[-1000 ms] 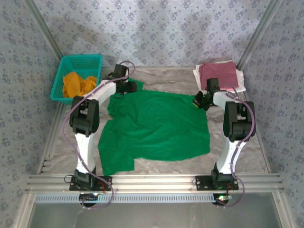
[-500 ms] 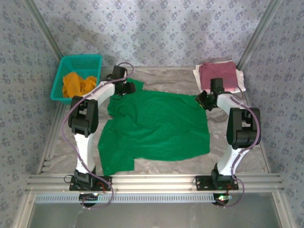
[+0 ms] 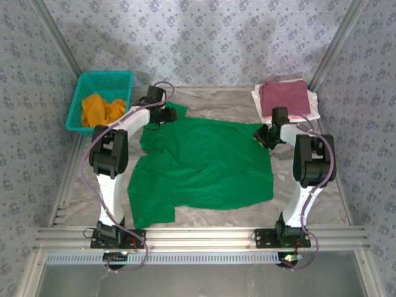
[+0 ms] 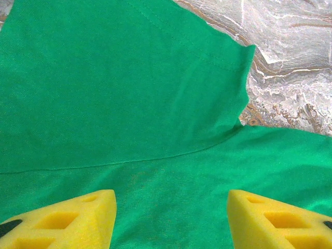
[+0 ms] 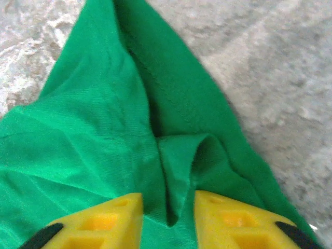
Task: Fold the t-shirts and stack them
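Grey marbled table top (image 3: 309, 204) lies under everything. On it is the big bright green cloth t-shirt (image 3: 204, 164), spread out almost flat, with a few soft bumps and a flap (image 3: 151, 213) sticking out at its near left corner.

Out past the green shirt's far left corner sits the teal plastic mesh basket (image 3: 77, 102), with a crumpled orange cloth t-shirt (image 3: 102, 110) inside. Just past the green shirt's far right corner is a folded maroon-pink t-shirt (image 3: 284, 98), lying on top of a white t-shirt (image 3: 314, 111). That is the pile.

The left gripper (image 3: 166, 114) is over the green shirt's far left corner. Its yellow foam pads (image 4: 72, 218) are wide apart and hold nothing. A green sleeve with a sewn edge lies just under them.

The right gripper (image 3: 265, 135) is at the green shirt's far right corner. Its yellow pads (image 5: 104, 218) are close together, one on each side of a small raised fold (image 5: 179, 171) of green cloth. I cannot tell if they squeeze it tight yet.

I think the step in hand is getting a hold on the far edge, ready for the first fold. Next, the left gripper needs to go down and pinch the cloth, and the right one needs a firm pinch too. Then both should lift together and bring that edge over toward the near side, at the same speed, so the shirt does not twist or bunch up.
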